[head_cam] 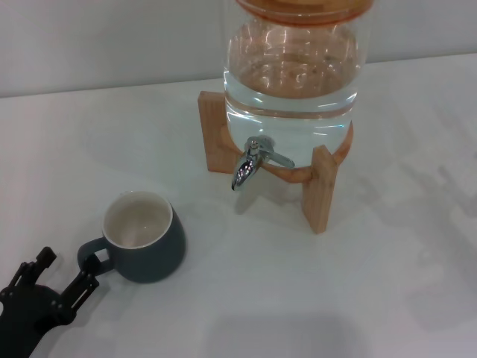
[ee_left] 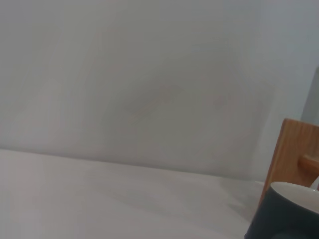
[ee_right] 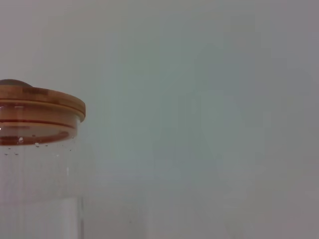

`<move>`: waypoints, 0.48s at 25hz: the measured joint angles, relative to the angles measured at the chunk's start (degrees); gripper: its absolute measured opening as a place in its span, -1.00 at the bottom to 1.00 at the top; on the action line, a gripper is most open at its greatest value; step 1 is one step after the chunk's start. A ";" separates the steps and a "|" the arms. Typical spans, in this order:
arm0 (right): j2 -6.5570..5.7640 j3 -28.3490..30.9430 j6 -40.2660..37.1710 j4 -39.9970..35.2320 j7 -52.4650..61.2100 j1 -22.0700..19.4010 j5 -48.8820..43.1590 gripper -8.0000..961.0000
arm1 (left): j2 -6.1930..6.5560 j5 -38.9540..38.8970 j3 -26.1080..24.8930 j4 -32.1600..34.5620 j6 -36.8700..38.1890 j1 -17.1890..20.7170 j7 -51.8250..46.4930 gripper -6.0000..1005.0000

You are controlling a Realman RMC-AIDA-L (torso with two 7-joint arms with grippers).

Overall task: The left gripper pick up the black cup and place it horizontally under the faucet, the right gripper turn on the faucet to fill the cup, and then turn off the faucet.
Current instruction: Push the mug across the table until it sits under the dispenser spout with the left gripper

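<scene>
Black left pincer (head_cam: 56, 280), fingers spread and empty, beside upright black cup (head_cam: 143, 237).

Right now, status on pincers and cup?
Left pincer open beside the black cup's handle, not gripping. Black cup upright on table, short of the faucet. Right pincer out of view. Path clear.

1. A white counter (head_cam: 313, 298) fills the head view from 3 through 6 to 9 o'clock, matte and smooth.
2. A plain pale grey wall (head_cam: 112, 41) rises behind it, meeting the counter's far edge toward 12 o'clock (slightly slanted in view).
3. Soft, even light leaves faint, diffuse shadows on the counter.
</scene>
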 joint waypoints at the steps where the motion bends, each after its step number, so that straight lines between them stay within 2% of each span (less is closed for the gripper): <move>1: 0.00 0.00 -0.01 0.01 -0.01 0.02 0.00 0.63 | 0.02 -0.01 0.05 0.15 -0.24 -0.08 0.00 0.54; 6: 0.00 0.00 -0.01 0.07 -0.03 0.14 0.02 0.63 | 0.06 0.15 0.18 0.31 -1.19 -0.56 -0.10 0.53; 12: 0.05 0.00 -0.22 0.25 -0.07 0.36 0.00 0.63 | 0.15 0.12 -0.04 0.29 -1.84 -1.03 -0.74 0.22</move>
